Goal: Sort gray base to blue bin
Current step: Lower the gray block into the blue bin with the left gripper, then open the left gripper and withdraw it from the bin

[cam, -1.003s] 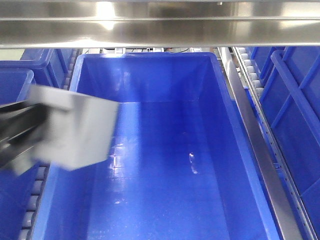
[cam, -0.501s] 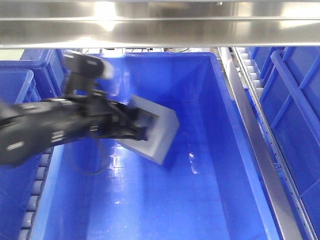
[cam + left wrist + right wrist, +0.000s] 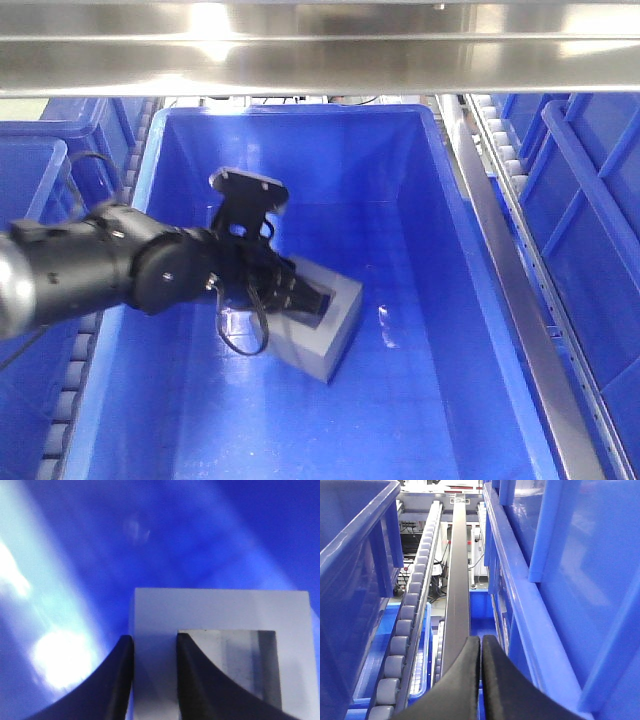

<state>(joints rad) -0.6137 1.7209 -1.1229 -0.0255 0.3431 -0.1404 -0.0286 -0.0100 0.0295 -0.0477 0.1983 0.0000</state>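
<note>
The blue bin (image 3: 470,260) fills most of the front view, a long deep tub with sloping inner walls, sitting under a stainless steel shelf beam (image 3: 320,45). More blue crates (image 3: 590,230) stand to either side, and a roller conveyor track (image 3: 405,630) runs between 2 of them in the right wrist view.

The left arm (image 3: 110,270), black and bulky, reaches in over the bin's left rim and down toward the floor. Its left gripper (image 3: 154,680) is clamped on 1 wall of the gray base (image 3: 335,330): in the left wrist view 1 dark finger (image 3: 112,680) sits on the outside of that wall and the other inside the square recess. The base is tilted, low in the bin near the middle of the floor; it appears to touch the floor at its lower corner, though the angle leaves that unsure.

The right gripper (image 3: 480,680) hangs over the dark rail beside the rollers, fingers pressed together with nothing between them.
</note>
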